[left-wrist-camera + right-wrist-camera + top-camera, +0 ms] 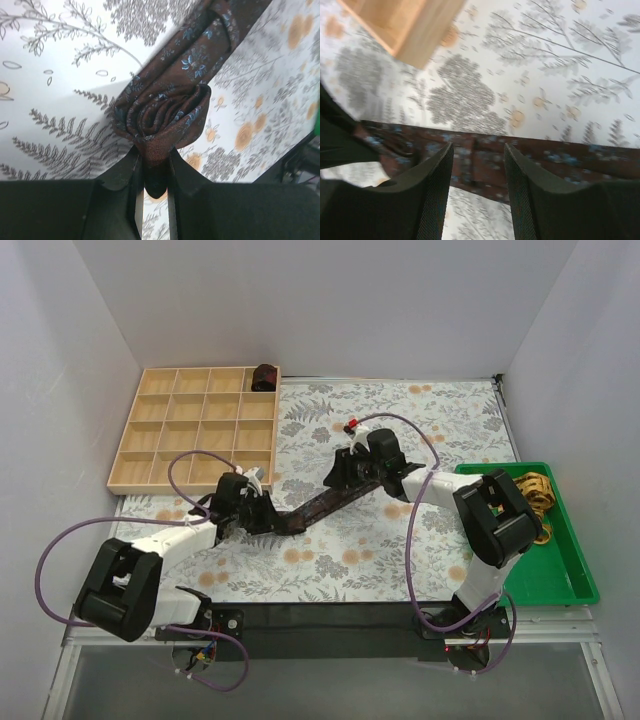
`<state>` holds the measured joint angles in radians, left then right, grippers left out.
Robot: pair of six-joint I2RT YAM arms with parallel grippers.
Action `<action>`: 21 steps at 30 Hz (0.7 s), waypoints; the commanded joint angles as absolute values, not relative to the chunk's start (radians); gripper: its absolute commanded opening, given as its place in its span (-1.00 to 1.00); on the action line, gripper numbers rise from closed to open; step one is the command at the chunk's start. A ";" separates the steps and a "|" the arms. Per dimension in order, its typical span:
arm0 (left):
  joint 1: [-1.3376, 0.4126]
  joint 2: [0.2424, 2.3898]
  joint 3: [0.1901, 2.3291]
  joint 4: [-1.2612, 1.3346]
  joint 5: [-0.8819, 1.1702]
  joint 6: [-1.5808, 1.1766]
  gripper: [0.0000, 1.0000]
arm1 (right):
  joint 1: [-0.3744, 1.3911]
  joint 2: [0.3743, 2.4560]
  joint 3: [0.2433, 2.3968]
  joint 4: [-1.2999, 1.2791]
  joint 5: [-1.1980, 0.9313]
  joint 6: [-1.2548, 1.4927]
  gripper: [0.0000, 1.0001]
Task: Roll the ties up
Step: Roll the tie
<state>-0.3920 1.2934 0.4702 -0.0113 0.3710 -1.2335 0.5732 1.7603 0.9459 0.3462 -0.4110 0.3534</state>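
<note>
My left gripper [152, 167] pinches the half-rolled tie [170, 100] near the middle of the tabletop [420, 410]. My right gripper [479, 155] hangs parted over its flat length. I fear the loose coil could spring open, since only one fold is pinched.

On floral table [420, 410]: wooden organizer [190, 430], green tray [560, 585], dark tie [325, 505].

No text, label, brand, number or sign can be read in any of the 3 views.
</note>
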 commanded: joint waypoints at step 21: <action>-0.295 1.298 0.698 -0.473 0.141 -1.029 -1.00 | 0.578 1.620 0.720 0.006 -0.060 0.443 -0.12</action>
<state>-0.3202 1.3514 0.7349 -0.4824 0.2111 -0.9886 0.5800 1.6348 0.7757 0.1291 -0.1329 0.3737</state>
